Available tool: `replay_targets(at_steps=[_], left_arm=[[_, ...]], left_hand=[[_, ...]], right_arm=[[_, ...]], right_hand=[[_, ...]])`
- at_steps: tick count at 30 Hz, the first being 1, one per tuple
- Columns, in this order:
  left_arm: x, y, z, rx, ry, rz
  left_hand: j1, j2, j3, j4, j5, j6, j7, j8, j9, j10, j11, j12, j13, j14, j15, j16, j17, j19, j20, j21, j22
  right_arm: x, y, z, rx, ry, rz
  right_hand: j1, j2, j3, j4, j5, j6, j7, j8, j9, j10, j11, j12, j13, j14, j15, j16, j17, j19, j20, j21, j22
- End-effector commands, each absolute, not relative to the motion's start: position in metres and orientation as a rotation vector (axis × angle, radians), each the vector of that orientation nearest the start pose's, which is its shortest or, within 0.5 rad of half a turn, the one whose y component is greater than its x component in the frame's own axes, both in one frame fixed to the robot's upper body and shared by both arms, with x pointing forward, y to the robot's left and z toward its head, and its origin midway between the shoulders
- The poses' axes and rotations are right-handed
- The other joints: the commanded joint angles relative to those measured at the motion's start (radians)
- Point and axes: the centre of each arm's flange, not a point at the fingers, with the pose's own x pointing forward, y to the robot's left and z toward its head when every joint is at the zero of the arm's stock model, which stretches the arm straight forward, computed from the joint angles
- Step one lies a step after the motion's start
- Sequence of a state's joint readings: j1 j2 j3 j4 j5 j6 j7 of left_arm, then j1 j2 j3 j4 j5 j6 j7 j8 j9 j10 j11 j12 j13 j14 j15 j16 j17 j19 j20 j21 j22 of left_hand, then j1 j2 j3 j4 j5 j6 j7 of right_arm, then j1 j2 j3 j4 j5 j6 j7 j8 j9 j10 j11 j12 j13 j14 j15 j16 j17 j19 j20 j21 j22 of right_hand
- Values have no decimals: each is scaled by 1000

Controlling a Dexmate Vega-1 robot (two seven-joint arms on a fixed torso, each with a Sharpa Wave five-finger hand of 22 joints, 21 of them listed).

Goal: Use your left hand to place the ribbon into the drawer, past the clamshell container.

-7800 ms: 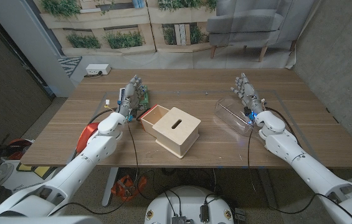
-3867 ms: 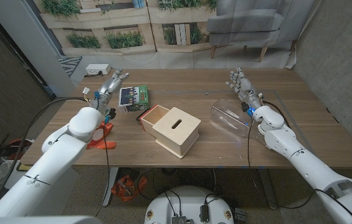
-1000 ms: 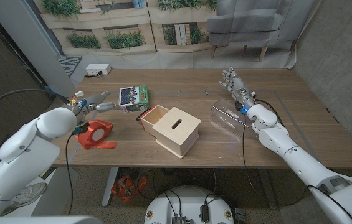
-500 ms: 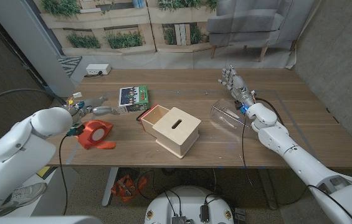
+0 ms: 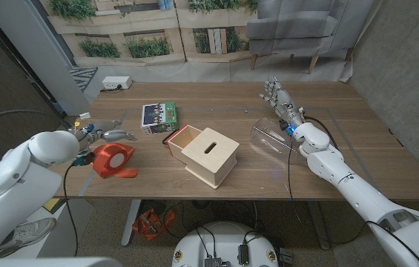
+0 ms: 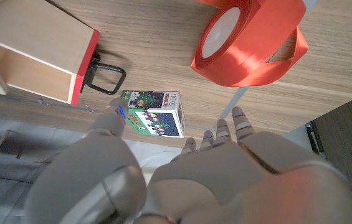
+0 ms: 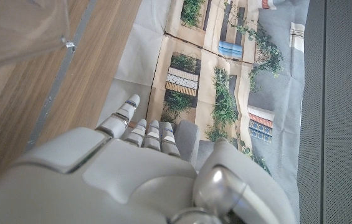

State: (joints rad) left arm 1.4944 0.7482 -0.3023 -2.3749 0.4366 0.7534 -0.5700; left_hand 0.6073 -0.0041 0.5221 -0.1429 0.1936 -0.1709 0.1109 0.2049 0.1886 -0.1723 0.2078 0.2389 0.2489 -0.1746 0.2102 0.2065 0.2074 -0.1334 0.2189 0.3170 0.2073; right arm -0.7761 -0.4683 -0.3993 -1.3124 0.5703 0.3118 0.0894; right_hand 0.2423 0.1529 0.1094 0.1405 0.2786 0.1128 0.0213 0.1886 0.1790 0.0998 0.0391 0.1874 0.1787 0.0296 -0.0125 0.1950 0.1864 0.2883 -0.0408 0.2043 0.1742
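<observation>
Lab mock-up, wooden table [image 5: 216, 185], printed plant backdrop [image 5: 142, 30], grey armchair [image 5: 298, 26]

The robot's left arm bends in from the near left, its left hand [image 5: 107, 134] held out with fingers extended and apart, gripping nothing. The right arm stretches forward on the right side, its right hand [image 5: 276, 97] raised with fingers straight and empty.

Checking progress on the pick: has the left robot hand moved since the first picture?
Yes. The left robot hand swung from beside the wooden box outward to the table's left edge, above the ribbon.
</observation>
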Motion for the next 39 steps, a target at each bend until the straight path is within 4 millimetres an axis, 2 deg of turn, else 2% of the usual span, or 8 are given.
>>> replay_targets(at_steps=[1,4,5,6,8,10,17,39], left_arm=[[434,411,-14,999,35,121],[435,413,-16,986,43,115],[436,414,-16,985,48,111],[436,414,-17,984,52,110],[438,416,-18,984,65,102],[439,416,-19,983,76,98],[443,419,-20,994,102,77],[460,415,-22,1057,161,52]], left_hand=[[-2,-5,-10,2,3,-141,65,2,2,-95,11,8,2,-35,7,11,5,12,2,2,3],[-3,-5,-49,9,5,-147,91,1,1,-69,12,17,4,-23,5,9,3,36,2,0,3],[33,24,-143,11,9,-147,93,1,1,-61,12,15,7,-15,5,1,1,60,2,-30,4],[84,67,-267,14,12,-145,93,-1,1,-59,12,12,11,-21,6,-1,0,81,2,-72,8],[112,89,-338,16,18,-146,94,-2,1,-55,12,14,16,-30,5,-3,0,84,2,-83,10],[131,103,-380,18,19,-151,94,-2,1,-60,11,13,18,-38,6,-3,1,81,2,-85,10],[159,142,-422,31,24,-217,94,-1,3,-135,10,13,39,-114,7,-2,6,12,2,-86,18],[200,158,-392,33,20,-237,94,1,5,-174,10,22,62,-138,8,1,9,-16,2,-78,21]], right_arm=[[647,-246,9,-39,-675,307],[647,-246,8,-42,-675,305],[647,-246,7,-40,-674,304],[646,-246,7,-40,-674,302],[647,-246,6,-42,-674,303],[647,-246,6,-40,-672,303],[648,-246,4,-37,-666,301],[657,-246,7,-31,-659,292]], right_hand=[[-4,4,7,4,2,10,2,3,5,8,2,4,5,8,-2,-3,0,6,-2,-1,2],[-4,4,7,3,2,9,2,2,5,8,1,4,5,8,-1,-3,0,6,-2,-1,2],[-4,4,7,3,2,9,2,3,5,8,2,4,5,8,-2,-3,0,6,-2,-1,2],[-4,4,7,3,2,9,2,2,5,8,2,4,5,8,-2,-3,0,6,-2,-1,2],[-4,4,8,3,2,9,2,3,5,8,1,4,5,8,-2,-3,0,6,-2,-1,2],[-4,4,8,3,2,9,1,3,5,8,1,4,5,8,-2,-3,0,6,-2,-1,2],[-5,4,10,3,2,9,2,3,5,9,1,4,5,8,-2,-3,0,7,-2,-1,2],[-8,4,14,3,1,9,2,2,5,9,3,4,5,10,-2,-3,0,7,-2,-2,2]])
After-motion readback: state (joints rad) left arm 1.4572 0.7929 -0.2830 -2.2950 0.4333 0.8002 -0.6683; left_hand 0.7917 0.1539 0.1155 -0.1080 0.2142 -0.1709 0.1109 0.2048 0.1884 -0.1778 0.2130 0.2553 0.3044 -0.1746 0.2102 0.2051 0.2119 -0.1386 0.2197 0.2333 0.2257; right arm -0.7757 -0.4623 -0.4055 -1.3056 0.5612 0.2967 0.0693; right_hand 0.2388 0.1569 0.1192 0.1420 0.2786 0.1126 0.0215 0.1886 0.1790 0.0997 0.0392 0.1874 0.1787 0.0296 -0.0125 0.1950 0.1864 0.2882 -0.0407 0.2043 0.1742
